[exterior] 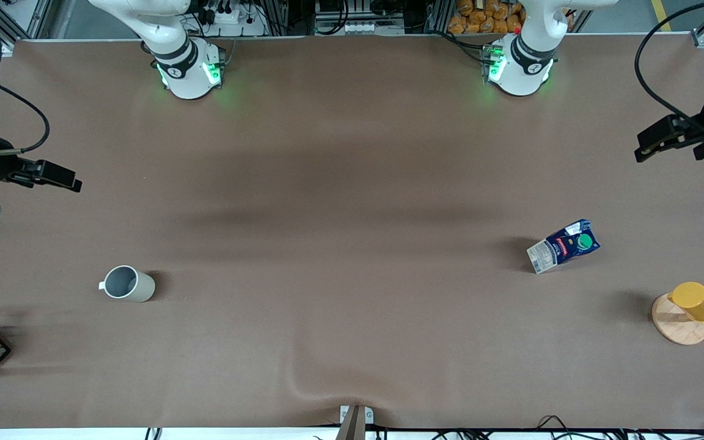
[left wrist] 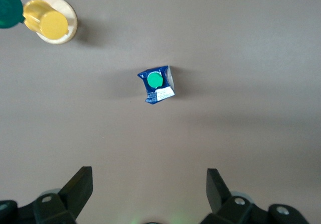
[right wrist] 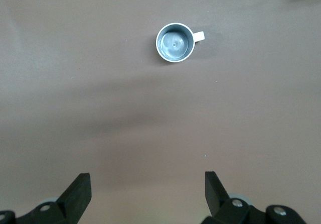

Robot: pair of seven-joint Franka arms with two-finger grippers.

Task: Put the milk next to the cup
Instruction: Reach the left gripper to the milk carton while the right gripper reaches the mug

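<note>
while my left jaws [left wrist: 149, 191] are hanging spread over the milk [left wrist: 157, 83], my right jaws [right wrist: 147, 194] are waiting spread over the cup [right wrist: 175, 41].

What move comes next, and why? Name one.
Probably lower the open left tool onto the milk: the milk stands alone toward the left arm's end, far from the cup, and nothing is held. The right tool waits, open.
</note>
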